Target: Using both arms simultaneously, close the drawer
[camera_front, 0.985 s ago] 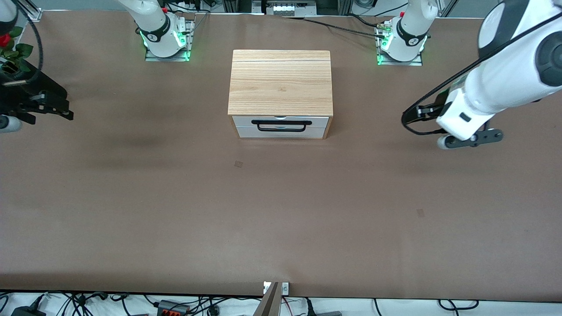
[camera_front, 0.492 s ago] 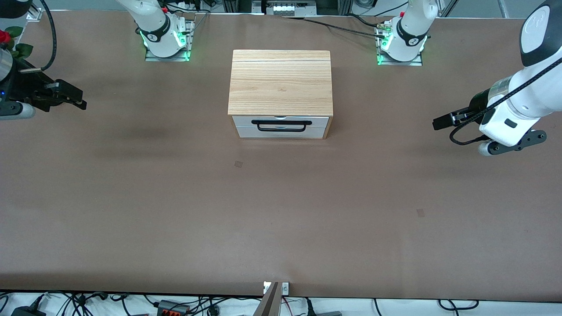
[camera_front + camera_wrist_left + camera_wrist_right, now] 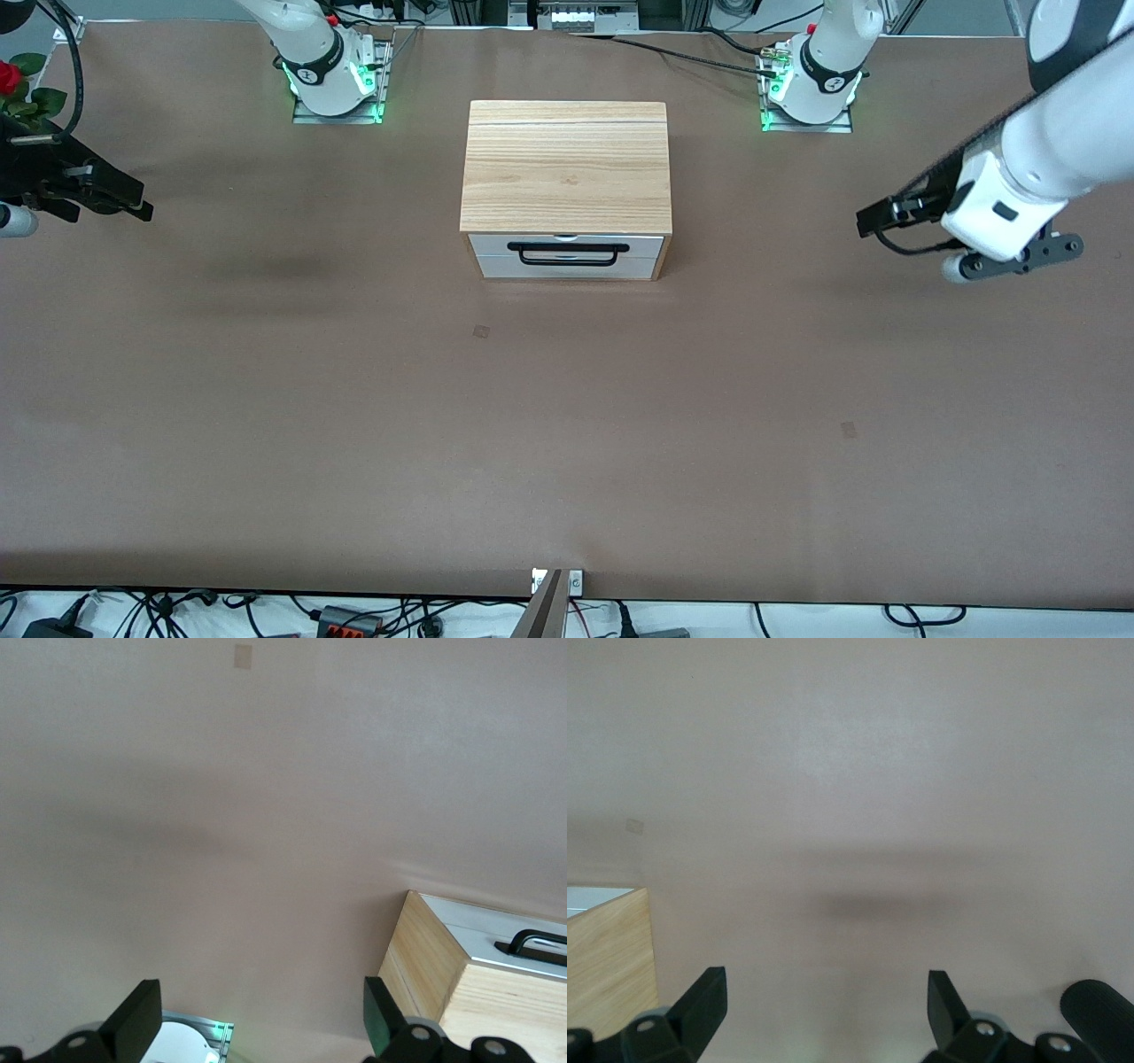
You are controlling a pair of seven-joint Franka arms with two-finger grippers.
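The light-wood cabinet (image 3: 565,164) stands mid-table between the arm bases. Its drawer (image 3: 567,255), a white front with a black bar handle (image 3: 567,257), sits pushed in, level with the cabinet's frame. My left gripper (image 3: 866,221) hangs over bare table toward the left arm's end, well apart from the cabinet, open and empty. My right gripper (image 3: 137,210) hangs over the right arm's end, also open and empty. In the left wrist view the open left gripper (image 3: 259,1019) faces the cabinet (image 3: 430,961) and the drawer front (image 3: 483,935). The right wrist view shows the open right gripper (image 3: 824,1003) and a cabinet side (image 3: 607,948).
The arm bases (image 3: 337,84) (image 3: 811,89) glow green at the table's back edge. A red flower with leaves (image 3: 18,84) stands at the right arm's end. Small tape marks (image 3: 481,331) (image 3: 848,430) lie on the brown table. Cables run along the near edge.
The left arm has shifted out at its end of the table: the left gripper swung away from the cabinet, then partly back. The right gripper moved slightly. The drawer has not moved.
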